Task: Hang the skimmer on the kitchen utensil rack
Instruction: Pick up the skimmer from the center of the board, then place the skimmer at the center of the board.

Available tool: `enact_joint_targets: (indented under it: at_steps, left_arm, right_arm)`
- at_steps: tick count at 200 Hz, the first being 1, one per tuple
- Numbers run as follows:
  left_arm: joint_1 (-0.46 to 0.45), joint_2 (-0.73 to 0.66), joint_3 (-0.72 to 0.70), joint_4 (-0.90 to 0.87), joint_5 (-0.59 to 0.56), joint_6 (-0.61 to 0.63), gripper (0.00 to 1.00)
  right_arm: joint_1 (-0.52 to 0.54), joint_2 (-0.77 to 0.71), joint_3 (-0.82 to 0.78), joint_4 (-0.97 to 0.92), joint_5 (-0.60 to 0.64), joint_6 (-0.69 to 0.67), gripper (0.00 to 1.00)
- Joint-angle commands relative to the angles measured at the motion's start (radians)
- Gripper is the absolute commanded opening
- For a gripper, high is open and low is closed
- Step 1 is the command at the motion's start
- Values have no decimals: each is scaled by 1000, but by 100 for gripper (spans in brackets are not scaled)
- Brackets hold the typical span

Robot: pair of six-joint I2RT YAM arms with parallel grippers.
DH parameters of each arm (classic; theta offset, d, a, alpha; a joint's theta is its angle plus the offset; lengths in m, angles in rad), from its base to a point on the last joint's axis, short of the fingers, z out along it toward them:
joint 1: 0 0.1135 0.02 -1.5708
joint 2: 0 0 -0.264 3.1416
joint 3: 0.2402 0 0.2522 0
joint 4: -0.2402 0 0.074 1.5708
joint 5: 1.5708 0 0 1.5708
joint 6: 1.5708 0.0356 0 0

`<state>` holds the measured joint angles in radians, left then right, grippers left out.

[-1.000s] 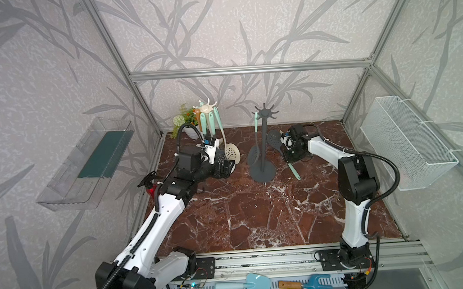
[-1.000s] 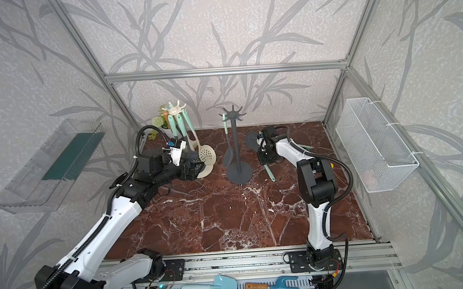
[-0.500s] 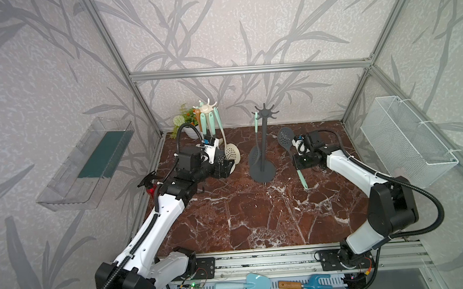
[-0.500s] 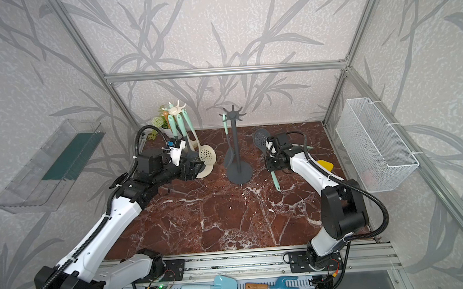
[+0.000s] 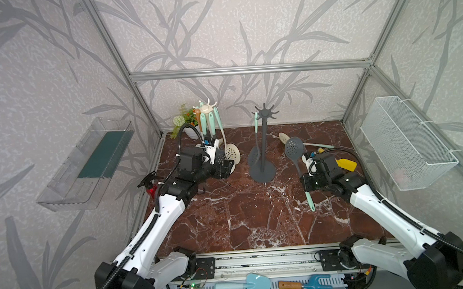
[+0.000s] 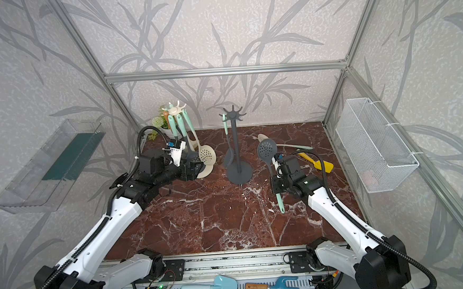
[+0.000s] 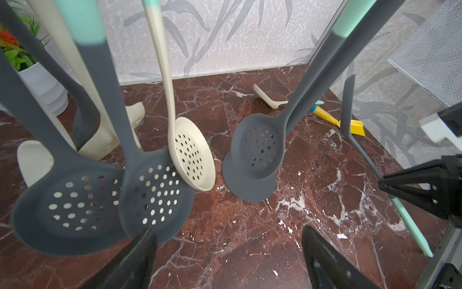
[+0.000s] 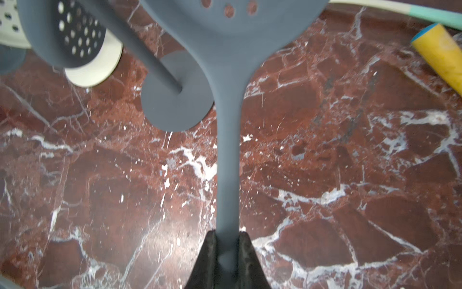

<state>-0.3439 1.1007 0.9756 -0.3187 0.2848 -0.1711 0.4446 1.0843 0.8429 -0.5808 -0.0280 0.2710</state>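
Observation:
The grey skimmer (image 5: 294, 147) with a mint handle end is held tilted above the marble, head up and toward the back. My right gripper (image 5: 308, 179) (image 6: 278, 182) is shut on the middle of its handle (image 8: 228, 162); in the right wrist view both black fingers (image 8: 228, 240) clamp the shaft. The dark grey utensil rack (image 5: 263, 137) (image 6: 236, 145) stands left of it, apart, with another grey skimmer (image 7: 257, 147) hanging from a hook. My left gripper (image 5: 227, 167) (image 7: 230, 250) is open and empty in front of the utensils on a cream rack (image 5: 207, 108).
The cream rack carries several hanging utensils (image 7: 192, 155). A yellow scraper (image 5: 346, 164) and a cream spoon (image 5: 283, 137) lie behind my right arm. A wire basket (image 5: 406, 142) hangs on the right wall, a clear shelf (image 5: 88, 162) on the left. A potted plant (image 5: 185, 123) fills the back left corner.
My right gripper has carried the skimmer away from the dark rack, toward the front and right, and the arm has swung outward. The left arm has stayed put.

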Motion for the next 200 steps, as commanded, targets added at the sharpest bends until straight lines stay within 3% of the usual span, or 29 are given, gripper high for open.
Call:
enact_joint_targets:
  at_steps: [1, 17, 89, 120, 154, 200]
  left_arm:
    - [-51, -21, 42, -86, -133, -32, 88]
    - [-81, -22, 60, -118, -177, -22, 88]
    - [-83, -82, 27, -271, -59, -33, 86]
    - [-84, -130, 18, -326, -48, 35, 86]
    - [-83, -123, 28, -367, -74, 78, 86]
    - [-84, -125, 12, -362, -59, 99, 85]
  right_arm:
    - [53, -38, -8, -100, 62, 21, 0]
    - [99, -29, 8, -153, 74, 11, 0]
    - [364, 65, 38, -195, 37, -54, 0]
    - [436, 150, 65, -168, 2, -108, 0]
    - [479, 299, 114, -96, -8, -216, 0]
    - [532, 553, 225, -28, 28, -473, 0]
